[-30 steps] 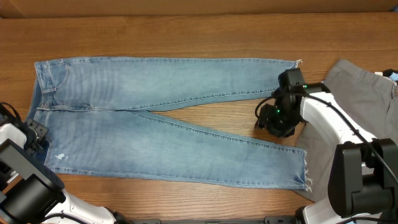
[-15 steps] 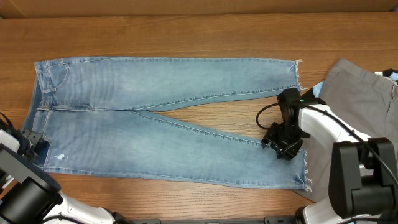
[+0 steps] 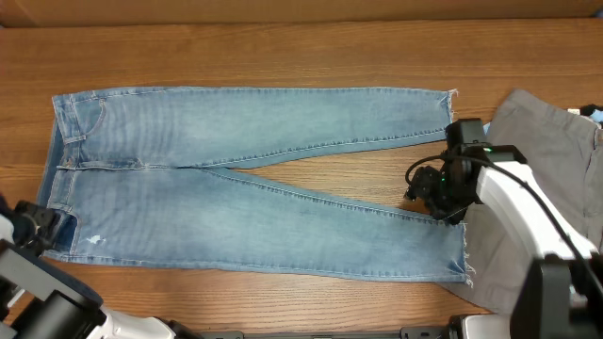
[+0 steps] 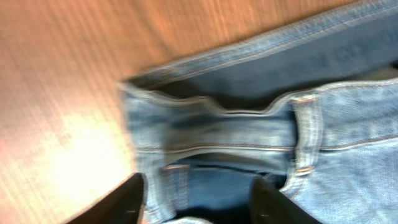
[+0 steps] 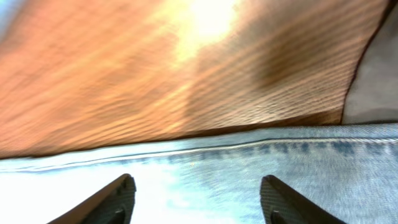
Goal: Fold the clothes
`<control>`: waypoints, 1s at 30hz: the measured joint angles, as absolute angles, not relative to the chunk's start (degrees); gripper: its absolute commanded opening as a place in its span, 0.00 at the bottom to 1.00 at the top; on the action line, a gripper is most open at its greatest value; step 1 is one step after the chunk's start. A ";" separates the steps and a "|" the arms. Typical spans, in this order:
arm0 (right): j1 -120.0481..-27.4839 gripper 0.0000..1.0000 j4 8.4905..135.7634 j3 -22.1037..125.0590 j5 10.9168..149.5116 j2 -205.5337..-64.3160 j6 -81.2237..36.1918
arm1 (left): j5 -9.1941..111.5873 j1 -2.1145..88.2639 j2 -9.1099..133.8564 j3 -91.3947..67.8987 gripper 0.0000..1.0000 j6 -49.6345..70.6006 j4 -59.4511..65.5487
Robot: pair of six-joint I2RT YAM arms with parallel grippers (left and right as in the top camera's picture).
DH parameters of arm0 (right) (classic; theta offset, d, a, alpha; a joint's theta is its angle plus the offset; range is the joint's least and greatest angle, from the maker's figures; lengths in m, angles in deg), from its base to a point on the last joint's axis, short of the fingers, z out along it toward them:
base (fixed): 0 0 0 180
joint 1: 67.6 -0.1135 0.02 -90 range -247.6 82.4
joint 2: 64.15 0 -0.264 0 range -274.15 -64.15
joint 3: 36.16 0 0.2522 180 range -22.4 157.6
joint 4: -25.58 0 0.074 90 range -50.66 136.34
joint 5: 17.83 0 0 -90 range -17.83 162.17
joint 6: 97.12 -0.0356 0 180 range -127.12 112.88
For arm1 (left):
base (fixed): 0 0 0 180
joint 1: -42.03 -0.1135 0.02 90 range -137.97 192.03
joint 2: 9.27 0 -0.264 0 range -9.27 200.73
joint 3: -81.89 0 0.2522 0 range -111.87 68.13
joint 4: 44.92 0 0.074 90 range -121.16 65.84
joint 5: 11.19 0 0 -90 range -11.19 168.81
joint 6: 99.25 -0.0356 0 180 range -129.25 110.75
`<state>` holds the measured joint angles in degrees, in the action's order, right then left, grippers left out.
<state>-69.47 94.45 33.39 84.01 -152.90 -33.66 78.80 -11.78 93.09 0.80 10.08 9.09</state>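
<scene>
Light-blue jeans (image 3: pixel 236 122) lie flat on the wooden table, waist at the left and the two legs spreading in a narrow V to frayed hems at the right. My left gripper (image 3: pixel 42 226) is at the near corner of the waistband. In the left wrist view the left gripper (image 4: pixel 199 205) stands open with the waistband (image 4: pixel 249 124) and a belt loop ahead of its fingers (image 4: pixel 124 199). My right gripper (image 3: pixel 435 193) hovers over the upper edge of the near leg, close to its hem. It is open (image 5: pixel 199 202) above the denim (image 5: pixel 249 162), holding nothing.
Grey trousers (image 3: pixel 546 151) lie at the table's right end, partly under the right arm, and show at the edge of the right wrist view (image 5: pixel 379 81). Bare wood (image 3: pixel 283 47) runs along the far side and in the gap between the legs (image 3: pixel 358 174).
The left gripper has opened at the waistband corner. The right gripper swung down over the near leg, then drew back toward its upper edge, jaws spreading wider.
</scene>
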 measured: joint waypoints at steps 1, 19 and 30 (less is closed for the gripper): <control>-69.47 0.73 94.43 33.54 84.18 -150.98 -33.40 | 79.06 -12.67 92.72 0.58 0.72 10.47 10.16; -69.47 0.76 96.55 33.78 84.44 -145.27 -32.68 | 72.81 -19.47 99.39 0.58 0.38 2.17 6.14; -69.36 0.83 99.87 33.81 84.42 -145.27 -36.99 | 71.76 -19.49 100.07 0.58 0.13 0.81 5.62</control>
<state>-69.36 99.87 33.81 84.42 -145.27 -36.99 71.76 -19.49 100.07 0.58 0.81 5.62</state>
